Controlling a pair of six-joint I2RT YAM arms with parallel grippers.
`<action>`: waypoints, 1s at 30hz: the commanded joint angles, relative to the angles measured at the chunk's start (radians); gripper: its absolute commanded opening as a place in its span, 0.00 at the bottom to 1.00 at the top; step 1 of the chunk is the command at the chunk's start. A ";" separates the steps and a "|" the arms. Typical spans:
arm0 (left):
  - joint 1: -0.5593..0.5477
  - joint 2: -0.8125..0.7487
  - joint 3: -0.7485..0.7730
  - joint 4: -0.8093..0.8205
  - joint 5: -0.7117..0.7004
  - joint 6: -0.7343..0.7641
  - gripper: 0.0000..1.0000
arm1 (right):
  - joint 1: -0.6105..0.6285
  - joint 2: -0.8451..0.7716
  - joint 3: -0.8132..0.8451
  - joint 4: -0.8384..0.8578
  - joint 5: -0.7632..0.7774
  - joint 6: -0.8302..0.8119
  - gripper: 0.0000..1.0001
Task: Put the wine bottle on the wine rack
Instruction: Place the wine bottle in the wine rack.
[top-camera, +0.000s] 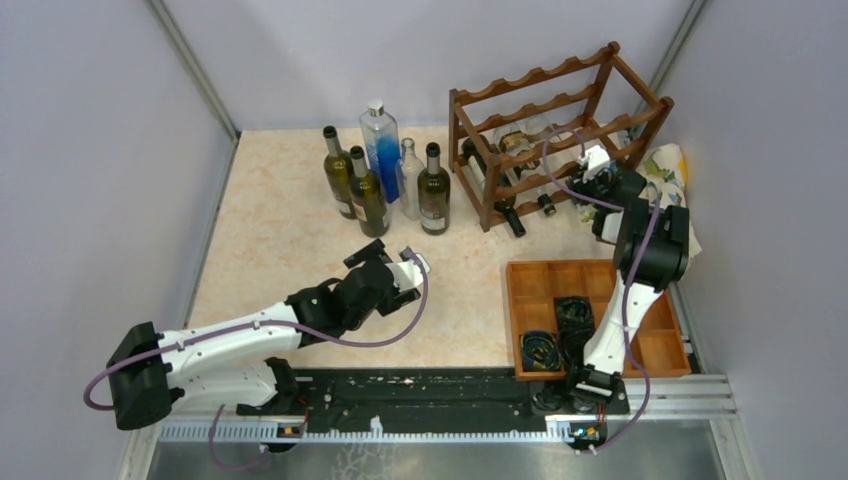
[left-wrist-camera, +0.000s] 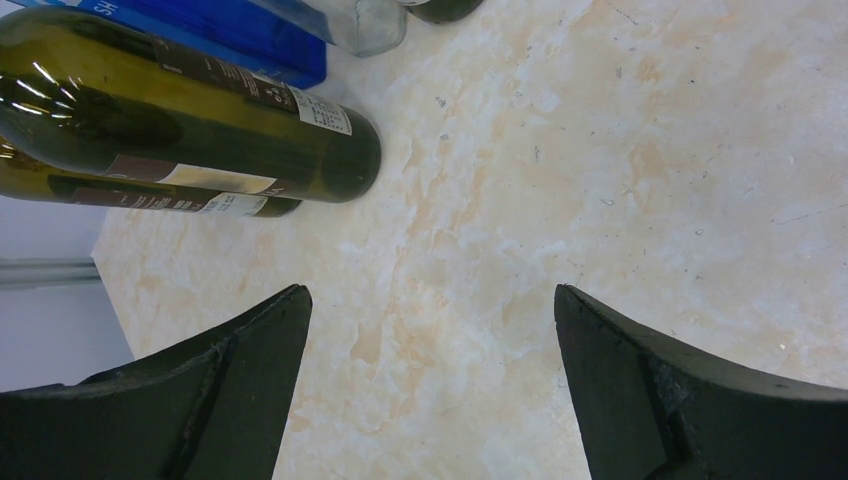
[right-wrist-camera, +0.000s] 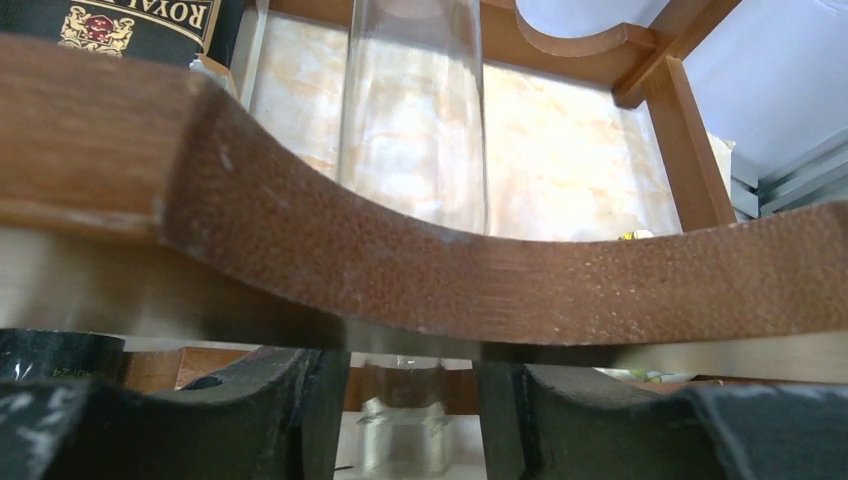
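So – bottle (right-wrist-camera: 410, 120) in rack (right-wrist-camera: 560, 285), r claw (right-wrist-camera: 412, 385) astride

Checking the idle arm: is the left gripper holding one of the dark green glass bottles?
No, the left gripper stands wide open, with only the beige marbled tabletop between its fingers.

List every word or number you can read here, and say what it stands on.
"ROYAL": gold letters on the black label of a dark bottle lying in the rack; the rest is cut off.
Green bottle: the label print is too blurred to read.
Blue bottle: white letters "SH", the rest cut off at the edge.
Top view: all bottle labels are too small to read.
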 joint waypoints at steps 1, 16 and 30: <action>0.004 0.004 -0.001 0.018 -0.016 0.010 0.97 | 0.008 -0.006 0.051 0.068 -0.009 -0.029 0.48; 0.003 0.001 0.002 0.010 -0.013 0.007 0.97 | -0.014 -0.117 -0.028 0.056 -0.044 -0.016 0.67; 0.004 -0.036 0.016 -0.002 0.015 -0.010 0.98 | -0.158 -0.346 -0.123 -0.240 -0.240 -0.049 0.71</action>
